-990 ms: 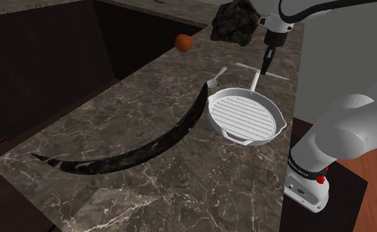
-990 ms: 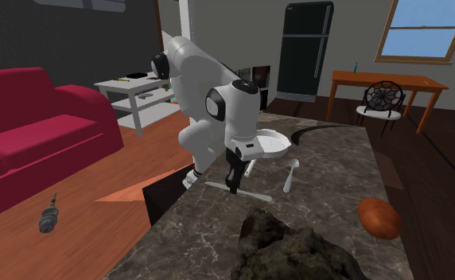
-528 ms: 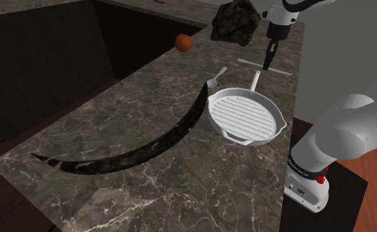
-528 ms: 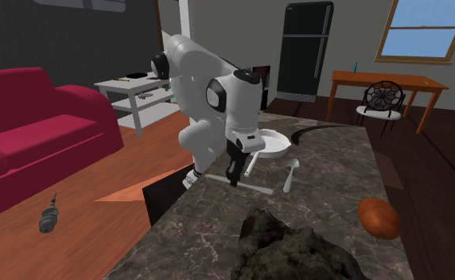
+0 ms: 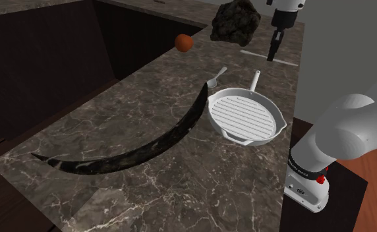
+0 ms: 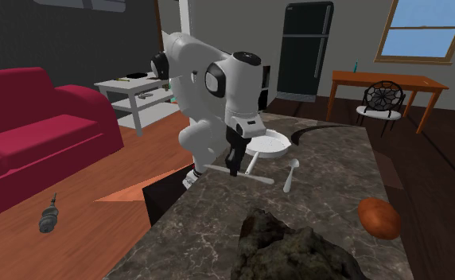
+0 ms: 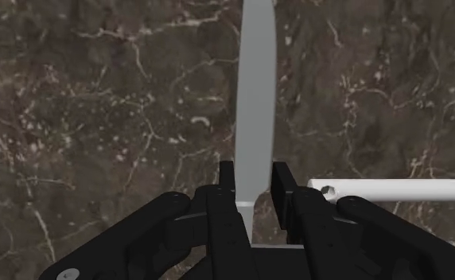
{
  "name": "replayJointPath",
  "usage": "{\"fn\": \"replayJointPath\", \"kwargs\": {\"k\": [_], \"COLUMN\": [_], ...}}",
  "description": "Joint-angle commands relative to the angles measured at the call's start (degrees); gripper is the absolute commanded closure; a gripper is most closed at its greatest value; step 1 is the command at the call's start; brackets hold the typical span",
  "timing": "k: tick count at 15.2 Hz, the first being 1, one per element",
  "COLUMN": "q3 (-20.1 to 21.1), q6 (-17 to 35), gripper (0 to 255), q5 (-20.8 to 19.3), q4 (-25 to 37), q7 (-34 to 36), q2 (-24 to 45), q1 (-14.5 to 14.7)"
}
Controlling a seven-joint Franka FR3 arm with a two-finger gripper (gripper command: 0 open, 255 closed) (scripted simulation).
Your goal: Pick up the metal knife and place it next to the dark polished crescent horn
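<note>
**A:** Looking along the claw (image 7: 255, 191), what do you get that the wider views lack?

**B:** The grip itself. The two black fingers (image 7: 226, 187) stand only narrowly apart. They clamp the pale grey knife (image 7: 256, 103) from both sides. Below them lies the dark marbled bench (image 7: 99, 119), and the end of the white pan handle (image 7: 393, 189) with its hole.

**A:** And the shoulder view?

**B:** The layout. A long dark horn (image 5: 174, 128) curves across the bench. The ribbed white pan (image 5: 243, 117) sits just beside the horn's upper end. A spoon (image 5: 215, 78) is near, with a reddish ball (image 5: 184, 42) and a dark rock (image 5: 235, 22) farther on. The second exterior view adds the room, with a red sofa (image 6: 35, 119).

**A:** Where is the knife, and how does it lie?

**B:** It is held about its middle. It seems to hang just off the bench, past the tip of the pan handle and well apart from the horn. Its long axis is about level and runs across the shoulder view, crosswise to the pan handle. It sticks out on both sides of the claw. I cannot tell which end is the blade.
</note>
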Motion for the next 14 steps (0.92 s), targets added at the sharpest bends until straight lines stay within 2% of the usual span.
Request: {"fn": "replayJointPath", "kwargs": {"k": [1,10,14], "q3": [0.4,1.2,5.9], "q6": [-1.6,-7.8,-9.5], "gripper": [255,255,255], "q5": [0.3,1.0,2.9], "q4": [1.5,8.2,3.4], "q7": [0.1,-0.2,4.9], "q2": [-0.1,0.4,-5.4], "q1": [0.1,0.5,1.2]}}
